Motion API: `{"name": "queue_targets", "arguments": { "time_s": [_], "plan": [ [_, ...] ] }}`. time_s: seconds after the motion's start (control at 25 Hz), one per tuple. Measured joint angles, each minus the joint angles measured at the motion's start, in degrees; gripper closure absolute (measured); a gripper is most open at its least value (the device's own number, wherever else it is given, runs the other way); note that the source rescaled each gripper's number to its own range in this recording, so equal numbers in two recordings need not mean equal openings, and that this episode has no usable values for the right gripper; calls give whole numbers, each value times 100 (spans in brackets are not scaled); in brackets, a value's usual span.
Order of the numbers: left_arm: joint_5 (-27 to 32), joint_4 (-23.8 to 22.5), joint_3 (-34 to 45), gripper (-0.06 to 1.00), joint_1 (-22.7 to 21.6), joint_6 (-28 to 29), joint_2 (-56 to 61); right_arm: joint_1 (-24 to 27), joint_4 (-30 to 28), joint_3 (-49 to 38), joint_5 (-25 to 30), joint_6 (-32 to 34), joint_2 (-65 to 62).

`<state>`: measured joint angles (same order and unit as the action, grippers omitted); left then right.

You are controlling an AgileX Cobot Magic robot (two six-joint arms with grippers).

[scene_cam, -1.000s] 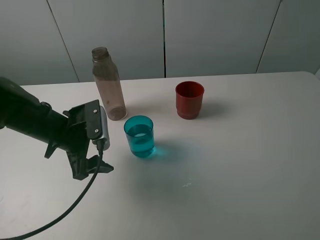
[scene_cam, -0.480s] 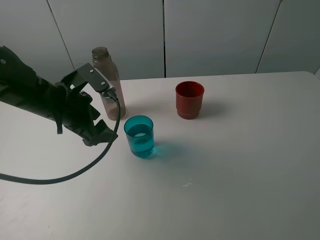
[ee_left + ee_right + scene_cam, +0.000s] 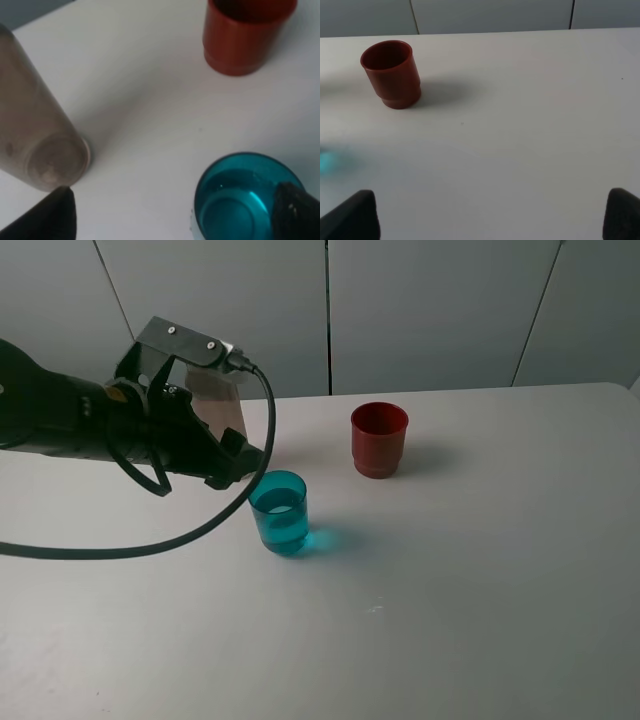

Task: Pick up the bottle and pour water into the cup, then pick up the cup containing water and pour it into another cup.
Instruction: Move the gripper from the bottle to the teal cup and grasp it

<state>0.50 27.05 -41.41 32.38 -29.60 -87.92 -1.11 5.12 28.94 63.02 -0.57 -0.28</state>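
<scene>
Hovering with fingers spread wide, left gripper (image 3: 235,465) is hanging just beside the cup (image 3: 279,512), toward the table's (image 3: 480,590) left edge. Cup is standing upright, water inside, nearer this arm.

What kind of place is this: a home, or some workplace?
Most likely a robotics lab or test bench, not a home. A bare white table stands before plain grey wall panels, and a black robot arm hangs over just a bottle, a teal cup and a red cup.
</scene>
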Motion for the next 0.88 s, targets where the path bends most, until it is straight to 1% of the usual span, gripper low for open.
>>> {"name": "queue_targets", "arguments": {
  "time_s": [0.08,0.12,0.16,0.2,0.28,0.36,0.52,0.6,0.68,0.72,0.8,0.84,0.88],
  "plan": [
    [-206,-106,158,-5,9,-313,-145,0,0,0,0,0,0],
    [-383,-252,243,-5,9,-468,-189,0,0,0,0,0,0],
    [-535,-512,349,-5,9,-511,-200,0,0,0,0,0,0],
    [-612,-918,441,-5,-36,-511,-200,0,0,0,0,0,0],
    [-746,-1699,619,-5,-172,-212,-200,0,0,0,0,0,0],
    [-999,-2336,826,-5,-357,399,-200,0,0,0,0,0,0],
    [-1650,-3922,966,-5,-792,2037,-203,0,0,0,0,0,0],
    [-1849,-4600,966,-5,-882,2730,-203,0,0,0,0,0,0],
    [-1952,-5285,975,-5,-893,3574,-213,0,0,0,0,0,0],
    [-2053,-5589,975,-5,-893,4032,-243,0,0,0,0,0,0],
    [-2163,-6021,975,-5,-893,4758,-332,0,0,0,0,0,0],
    [-2175,-6212,975,-5,-893,5005,-371,0,0,0,0,0,0],
    [-2188,-6408,975,-5,-893,5127,-434,0,0,0,0,0,0]
  ]
}}
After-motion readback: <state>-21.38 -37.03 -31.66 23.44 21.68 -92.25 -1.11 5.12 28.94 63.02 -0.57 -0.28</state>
